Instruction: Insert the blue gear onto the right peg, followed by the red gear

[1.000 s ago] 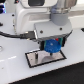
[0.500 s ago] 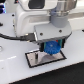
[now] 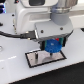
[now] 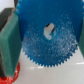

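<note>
Gripper [image 3: 53, 46]: jaws closed on the blue gear [image 4: 48, 36], one at each edge.
Blue gear: held between the jaws, just above the grey plate [image 3: 35, 61].
Red gear [image 4: 10, 75]: partly seen beside one jaw, below the blue gear's rim.

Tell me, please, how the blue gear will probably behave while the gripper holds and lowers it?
The blue gear looks stiff: it keeps a flat round shape between the fingers. It seems thin, so probably light for its width. Held only at its toothed rim, it might tilt or slip in the gripper, and its small centre hole leaves little margin around the plate's peg.
</note>
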